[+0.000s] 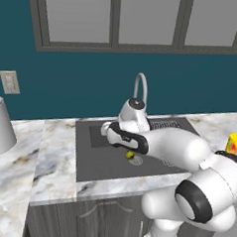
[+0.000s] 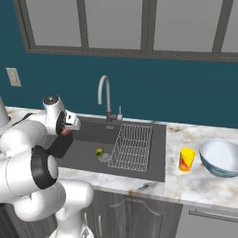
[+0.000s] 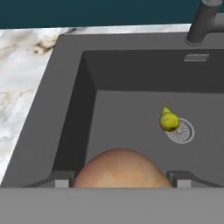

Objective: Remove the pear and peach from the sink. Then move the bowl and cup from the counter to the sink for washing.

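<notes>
End effector (image 3: 119, 181) apparently grips peach (image 3: 120, 168) above sink (image 3: 70, 109).

No text, label or number can be read on anything here.

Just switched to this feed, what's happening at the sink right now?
The gripper has the peach between its fingers above the left part of the sink, apparently lifting it out. The pear lies on the basin floor beside the drain. The cup and bowl sit on the counter to the right.
</notes>
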{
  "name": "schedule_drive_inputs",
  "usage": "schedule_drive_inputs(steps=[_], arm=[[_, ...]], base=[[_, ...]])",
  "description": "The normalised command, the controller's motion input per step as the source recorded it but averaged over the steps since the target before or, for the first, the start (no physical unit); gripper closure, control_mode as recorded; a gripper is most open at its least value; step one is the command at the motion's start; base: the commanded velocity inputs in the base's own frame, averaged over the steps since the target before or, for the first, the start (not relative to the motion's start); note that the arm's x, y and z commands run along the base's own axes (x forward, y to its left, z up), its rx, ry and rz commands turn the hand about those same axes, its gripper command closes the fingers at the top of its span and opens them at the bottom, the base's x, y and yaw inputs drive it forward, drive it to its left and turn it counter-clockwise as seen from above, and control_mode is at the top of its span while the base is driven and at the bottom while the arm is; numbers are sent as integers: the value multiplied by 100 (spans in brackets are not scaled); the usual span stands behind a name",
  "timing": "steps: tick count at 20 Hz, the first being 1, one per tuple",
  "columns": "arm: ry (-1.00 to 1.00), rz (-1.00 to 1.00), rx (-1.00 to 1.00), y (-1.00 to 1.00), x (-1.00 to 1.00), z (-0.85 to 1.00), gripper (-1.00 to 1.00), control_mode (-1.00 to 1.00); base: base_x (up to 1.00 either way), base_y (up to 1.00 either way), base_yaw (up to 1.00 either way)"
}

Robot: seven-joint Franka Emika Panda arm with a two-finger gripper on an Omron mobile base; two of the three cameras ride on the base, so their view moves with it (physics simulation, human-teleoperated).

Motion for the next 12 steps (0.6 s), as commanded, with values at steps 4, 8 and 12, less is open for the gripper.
schedule_drive_inputs(steps=[4, 8, 12], arm=[[0, 5, 0, 16, -20, 31, 100, -100], [0, 7, 0, 17, -19, 30, 100, -100], [0, 7, 0, 21, -20, 24, 100, -100]], base=[[0, 0, 0], [0, 0, 0], [0, 0, 0]])
